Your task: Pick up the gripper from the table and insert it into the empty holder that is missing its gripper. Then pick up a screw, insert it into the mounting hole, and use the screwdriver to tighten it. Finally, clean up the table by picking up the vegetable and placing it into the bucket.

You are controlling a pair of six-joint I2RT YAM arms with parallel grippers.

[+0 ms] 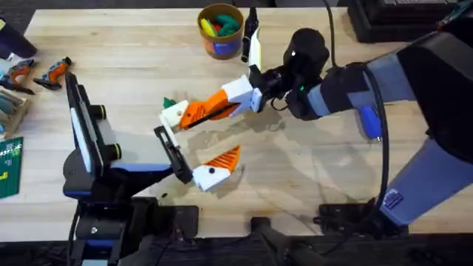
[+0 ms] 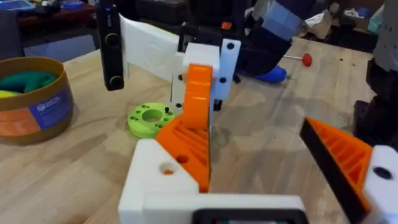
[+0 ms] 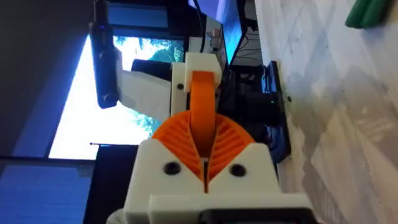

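"Which step?"

"Insertion. At lower centre my left gripper (image 1: 194,142) stands wide apart. Its bare white blocky finger mount (image 1: 174,113) meets the small orange ribbed wedge finger (image 3: 202,93), pinched in my right gripper (image 3: 204,143) mid-frame."

"Next?"

"I'd say seat it squarely — then the screw."

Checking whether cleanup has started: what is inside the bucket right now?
The bucket holds colourful toys: green, yellow and a bit of red show above the rim. Whatever lies beneath them is covered. The vegetable is on the table.
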